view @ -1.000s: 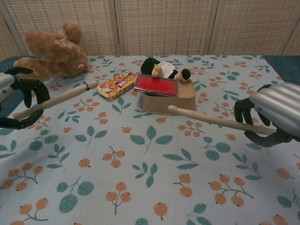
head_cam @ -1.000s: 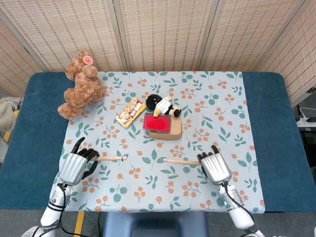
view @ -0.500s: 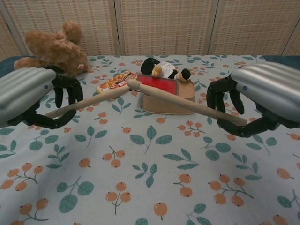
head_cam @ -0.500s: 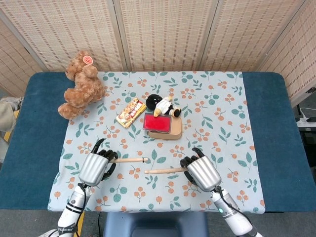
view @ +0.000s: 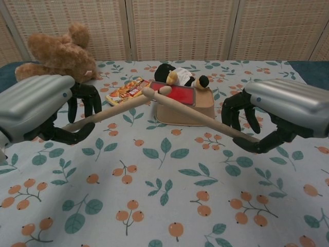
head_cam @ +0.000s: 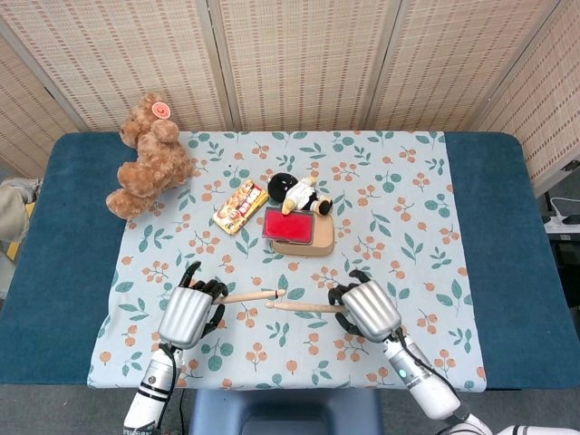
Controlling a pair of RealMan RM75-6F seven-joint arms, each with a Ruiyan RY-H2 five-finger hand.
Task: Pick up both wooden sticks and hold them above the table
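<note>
My left hand [head_cam: 188, 314] [view: 38, 109] grips one wooden stick [head_cam: 250, 295] [view: 117, 109], whose rounded tip points inward and away from me. A second wooden stick [head_cam: 304, 307] [view: 190, 113] is held in my right hand [head_cam: 364, 310] [view: 280, 113], with its tip pointing left. Both sticks are lifted off the floral tablecloth [head_cam: 390, 208] [view: 169, 206]. In the chest view their tips cross in front of the box with the red lid [view: 182, 103]. In the head view the two tips nearly meet over the cloth's near middle.
A brown teddy bear [head_cam: 149, 159] [view: 59, 51] lies at the back left. A snack packet [head_cam: 240, 206] [view: 126, 92], the tan box with a red lid [head_cam: 296, 231] and a small black-and-white plush toy [head_cam: 301, 193] [view: 180, 75] sit mid-table beyond the sticks.
Both hands have moved inward and nearer to me, carrying their sticks higher. The stick tips, far apart a second ago, now meet near the centre.
</note>
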